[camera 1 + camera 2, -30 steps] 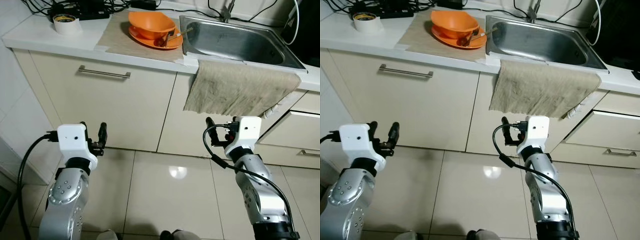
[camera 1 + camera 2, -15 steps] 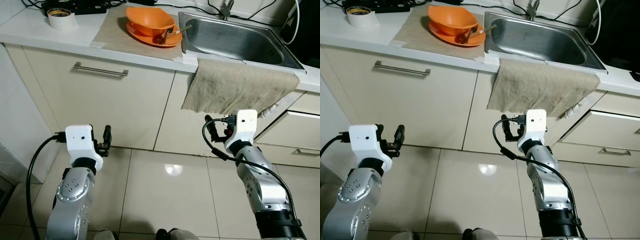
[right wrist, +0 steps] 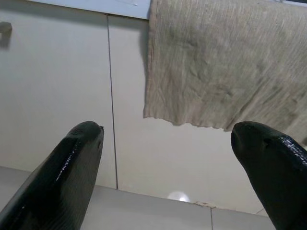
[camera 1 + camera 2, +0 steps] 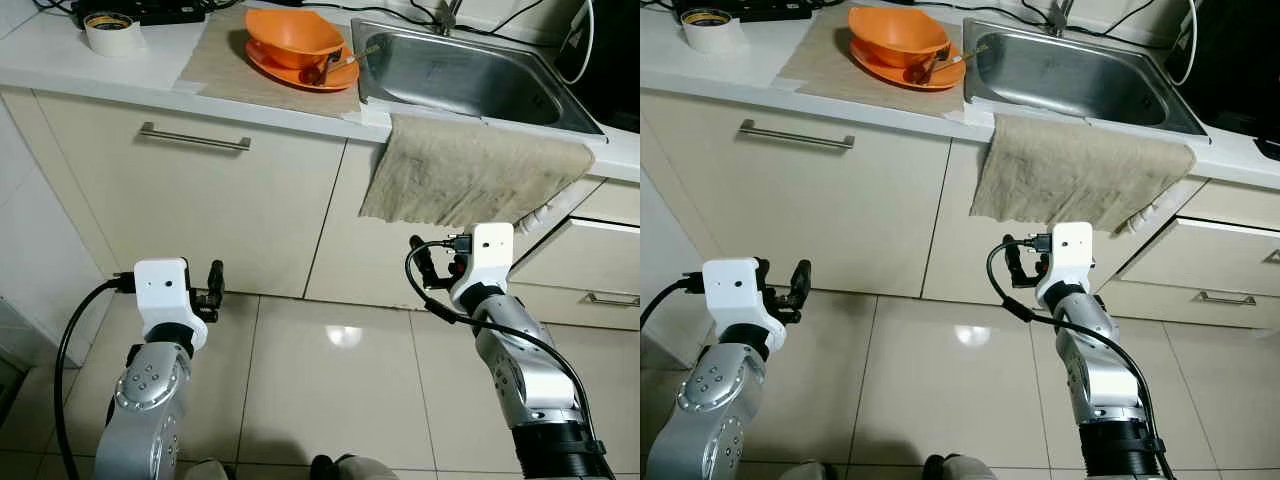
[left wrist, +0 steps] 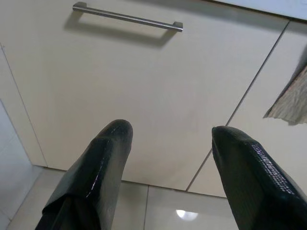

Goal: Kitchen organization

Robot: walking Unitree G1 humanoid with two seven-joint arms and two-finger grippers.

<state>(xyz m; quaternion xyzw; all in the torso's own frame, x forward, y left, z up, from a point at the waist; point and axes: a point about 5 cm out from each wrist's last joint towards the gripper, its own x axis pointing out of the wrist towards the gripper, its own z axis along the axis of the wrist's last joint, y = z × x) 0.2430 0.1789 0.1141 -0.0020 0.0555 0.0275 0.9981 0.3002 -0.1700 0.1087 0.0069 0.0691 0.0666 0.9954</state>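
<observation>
An orange bowl (image 4: 297, 33) sits on an orange plate (image 4: 300, 72) with a utensil (image 4: 340, 66) resting across them, on a beige mat (image 4: 255, 70) on the white counter (image 4: 60, 68) just beside the steel sink (image 4: 460, 85) — a beige cloth (image 4: 475, 172) hangs over the sink's front edge, down the cream cabinet fronts. A roll of tape (image 4: 110, 33) stands at the counter's far left, above the drawer with the metal handle (image 4: 194, 137). Well below, over the tiled floor (image 4: 330, 380), the left gripper (image 5: 168, 139) and right gripper (image 3: 165, 136) are raised before the cabinets — fingers spread apart, holding nothing.
</observation>
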